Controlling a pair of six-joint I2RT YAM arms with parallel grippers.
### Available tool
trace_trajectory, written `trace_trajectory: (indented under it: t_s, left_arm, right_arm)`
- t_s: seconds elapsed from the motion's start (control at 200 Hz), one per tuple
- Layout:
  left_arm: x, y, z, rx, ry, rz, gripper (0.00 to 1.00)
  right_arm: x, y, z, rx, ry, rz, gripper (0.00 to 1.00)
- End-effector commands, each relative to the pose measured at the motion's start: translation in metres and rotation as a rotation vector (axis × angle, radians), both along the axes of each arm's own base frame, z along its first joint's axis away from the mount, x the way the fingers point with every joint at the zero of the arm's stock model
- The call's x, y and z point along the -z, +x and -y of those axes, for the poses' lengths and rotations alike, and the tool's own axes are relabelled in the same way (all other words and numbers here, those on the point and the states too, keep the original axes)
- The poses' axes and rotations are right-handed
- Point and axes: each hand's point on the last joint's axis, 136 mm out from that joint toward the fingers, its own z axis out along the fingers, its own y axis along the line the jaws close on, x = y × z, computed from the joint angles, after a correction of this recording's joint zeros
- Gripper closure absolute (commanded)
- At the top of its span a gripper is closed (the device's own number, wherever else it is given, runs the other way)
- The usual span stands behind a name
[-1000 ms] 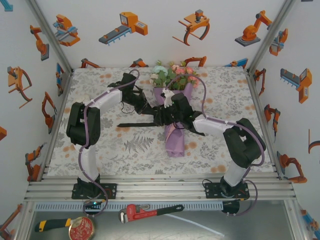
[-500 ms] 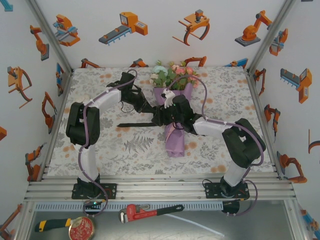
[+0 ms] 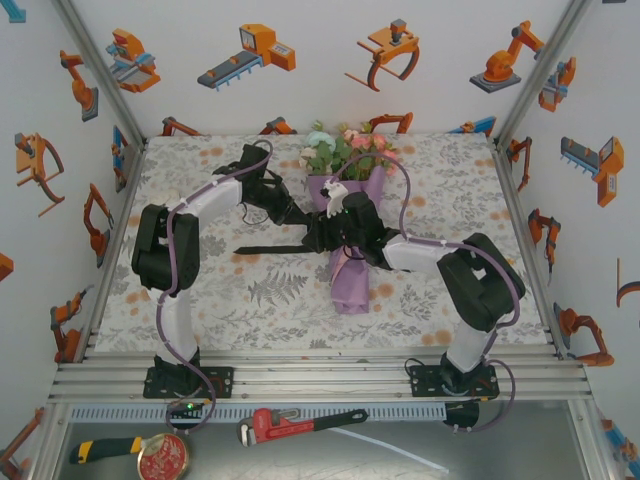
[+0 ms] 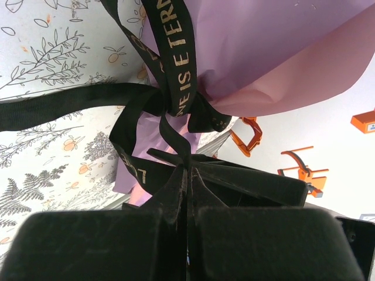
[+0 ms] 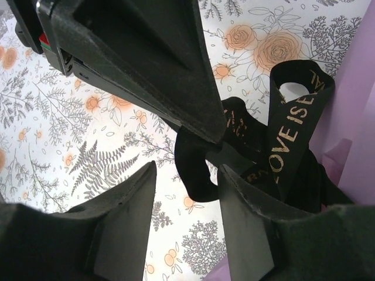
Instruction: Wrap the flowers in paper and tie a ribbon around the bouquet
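Observation:
The bouquet lies lengthwise mid-table, its flowers (image 3: 345, 150) at the far end of the lilac paper (image 3: 351, 285) cone. A black ribbon (image 3: 265, 248) with light lettering crosses the cone's waist and trails left over the table. My left gripper (image 4: 188, 170) is shut on a strand of ribbon (image 4: 179, 70) that runs up to a knot against the paper (image 4: 263, 35); from above it sits left of the cone (image 3: 300, 222). My right gripper (image 5: 186, 168) stands open close beside it (image 3: 327, 236), with a loop of ribbon (image 5: 196, 167) hanging between its fingertips, ungripped. Paper (image 5: 358, 88) shows at the right.
The floral table cover (image 3: 250, 290) has free room left and right of the bouquet. Metal frame posts and printed walls close in the sides and back. A red pipe wrench (image 3: 290, 424), a utility knife (image 3: 105, 449) and a round tin (image 3: 163, 458) lie below the table's front rail.
The right arm has drawn in leftwards, its elbow shifting toward the centre, and its jaws stand a little wider. The left arm and the bouquet have stayed put.

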Motion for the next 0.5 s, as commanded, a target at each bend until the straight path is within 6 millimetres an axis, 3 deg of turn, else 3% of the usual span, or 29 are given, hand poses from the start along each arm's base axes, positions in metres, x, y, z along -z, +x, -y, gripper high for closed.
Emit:
trace_trajectory:
  t_s: [0.0,0.32,0.461,0.496]
  left_arm:
    - [-0.003,0.003,-0.003,-0.030,-0.010,-0.009,1.00]
    - [-0.002,0.005,-0.005,-0.047,-0.009,-0.015,1.00]
    - [-0.001,0.004,-0.006,-0.055,-0.008,-0.018,1.00]
    - [0.000,0.005,-0.007,-0.060,-0.007,-0.019,1.00]
  right_arm:
    - [-0.010,0.006,-0.009,-0.003,0.020,0.044,0.59]
    - [-0.011,0.009,-0.010,0.009,0.019,0.050,0.78]
    - [-0.020,0.005,-0.005,0.005,0.017,0.083,1.00]
    - [-0.023,0.003,-0.003,0.003,0.016,0.093,1.00]
